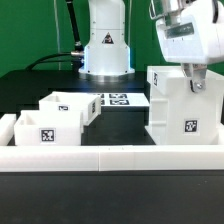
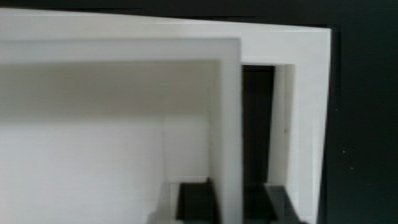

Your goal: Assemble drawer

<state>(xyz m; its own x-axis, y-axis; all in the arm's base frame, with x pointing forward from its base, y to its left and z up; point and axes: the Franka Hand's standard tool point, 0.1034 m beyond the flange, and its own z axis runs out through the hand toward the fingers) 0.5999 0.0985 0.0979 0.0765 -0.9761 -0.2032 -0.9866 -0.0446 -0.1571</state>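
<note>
The shell [image 1: 168, 115] is kept upright by one thin wall, on which the gripper [image 1: 196, 84] is closed (probably for repositioning). The two trays [image 1: 45, 128] lie well apart from the shell.

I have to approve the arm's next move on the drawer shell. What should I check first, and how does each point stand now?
1. Is the gripper at the top edge of the shell: ok.
2. Do the fingers straddle a shell wall, as the wrist view shows: ok.
3. Is the grip shut firmly on that wall: cannot tell.
4. Does the shell stand level, not tilted: ok.
5. Do the near tray and far tray lie apart from the shell, toward the exterior view's left: ok.
</note>
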